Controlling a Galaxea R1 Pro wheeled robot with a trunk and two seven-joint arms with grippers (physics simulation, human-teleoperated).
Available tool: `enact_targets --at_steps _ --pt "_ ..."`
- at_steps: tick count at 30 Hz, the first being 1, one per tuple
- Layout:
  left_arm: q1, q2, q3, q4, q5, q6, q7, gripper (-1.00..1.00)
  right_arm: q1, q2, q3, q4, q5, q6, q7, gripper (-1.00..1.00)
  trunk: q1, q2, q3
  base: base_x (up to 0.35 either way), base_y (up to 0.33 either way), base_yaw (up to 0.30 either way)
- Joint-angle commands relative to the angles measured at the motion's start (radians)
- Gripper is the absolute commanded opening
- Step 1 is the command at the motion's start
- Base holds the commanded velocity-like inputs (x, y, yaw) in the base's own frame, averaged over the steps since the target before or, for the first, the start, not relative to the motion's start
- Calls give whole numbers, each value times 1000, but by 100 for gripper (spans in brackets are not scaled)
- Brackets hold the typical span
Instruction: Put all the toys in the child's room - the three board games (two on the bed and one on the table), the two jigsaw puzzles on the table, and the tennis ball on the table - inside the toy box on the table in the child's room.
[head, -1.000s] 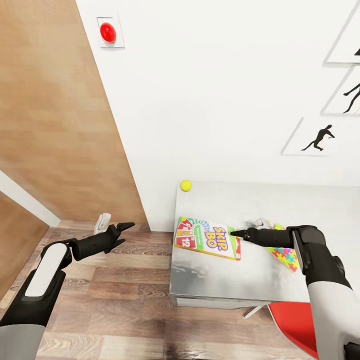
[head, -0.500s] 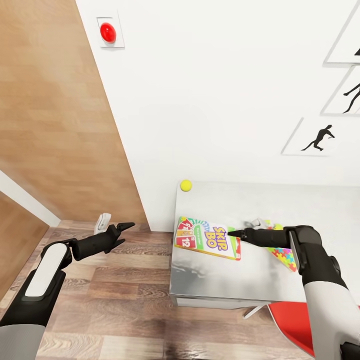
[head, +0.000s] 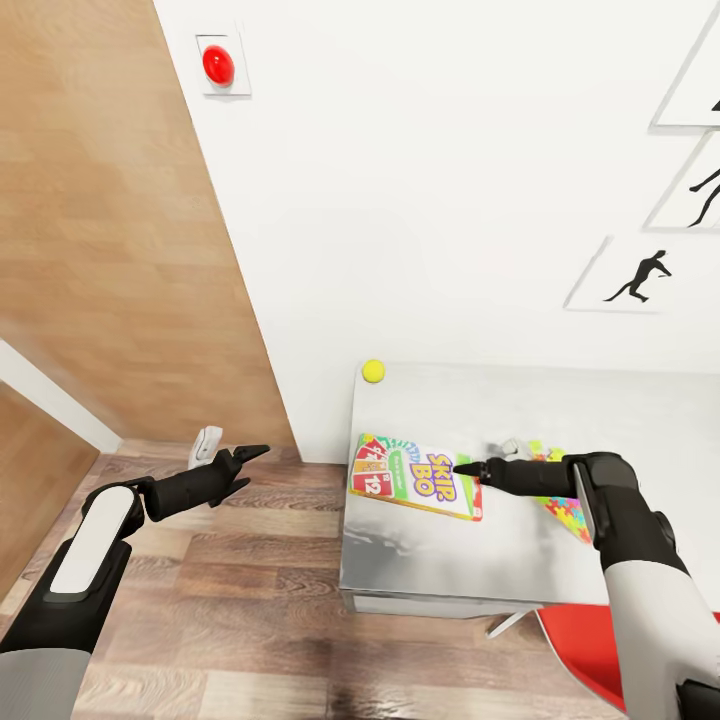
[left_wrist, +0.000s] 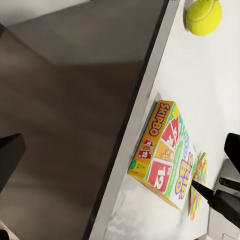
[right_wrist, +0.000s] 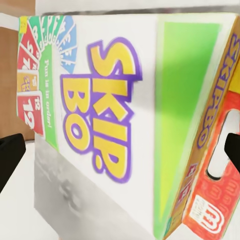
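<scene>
A yellow-green-red Skip-Bo board game (head: 415, 477) lies flat near the left end of the table (head: 450, 560). My right gripper (head: 485, 458) is open just above the box's right end, and its fingertips (right_wrist: 10, 155) stand wide on either side of the lid (right_wrist: 115, 125). The tennis ball (head: 373, 371) rests at the table's far left corner by the wall. A jigsaw puzzle (head: 562, 508) lies partly under my right forearm. My left gripper (head: 232, 452) hangs open over the wood floor, left of the table. The toy box and the bed are out of view.
A red chair (head: 590, 640) stands at the table's near edge under my right arm. A wooden wardrobe door (head: 110, 250) fills the left side, with a red wall button (head: 217, 65) beside it. Silhouette pictures (head: 635, 275) hang on the wall above the table.
My right gripper has crept left, its dark fingertip now reaching further over the Skip-Bo box's right end. The left arm has stayed put.
</scene>
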Motion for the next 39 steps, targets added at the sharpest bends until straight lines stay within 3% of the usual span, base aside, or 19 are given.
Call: enact_targets --at_steps 1,15,39 --pt "-1 0 1 -1 10 4 10 100 -5 1 -2 8 10 6 6 100 1 -2 -2 0 0 103" --pt "-1 0 1 -1 10 4 10 100 -29 1 -2 76 6 6 -19 100 1 -2 -2 0 0 176" --pt "-1 0 1 -1 10 4 10 100 -32 0 -3 84 4 6 -22 100 1 -2 -2 0 0 18"
